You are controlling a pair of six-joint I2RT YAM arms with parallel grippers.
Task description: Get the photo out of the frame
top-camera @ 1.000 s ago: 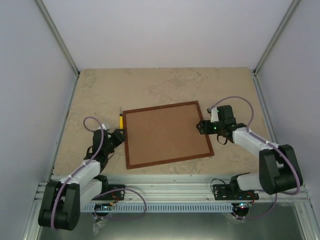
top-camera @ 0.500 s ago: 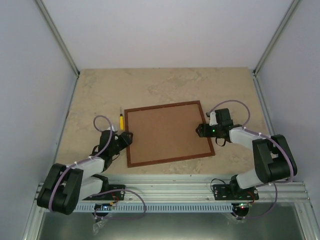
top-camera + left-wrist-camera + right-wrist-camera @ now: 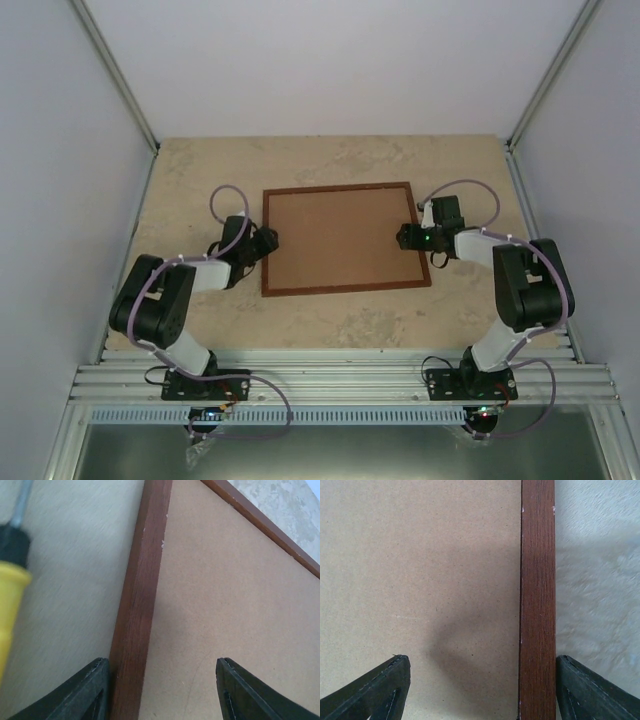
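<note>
Straddling the left rail of the frame [image 3: 345, 291] with the left gripper [image 3: 262, 243] and the right rail with the right gripper [image 3: 408, 238], both gaping on nothing, equally close, long axis running between them, photo hiding unseen under its back.

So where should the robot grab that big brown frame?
By its thin wooden side rails, from above: the frame lies flat, back up, so only those edges seem to offer a lip. The left tool and right tool each straddle one.

Black-and-white arms [image 3: 203, 275], looping lilac cables [image 3: 213, 203].
</note>
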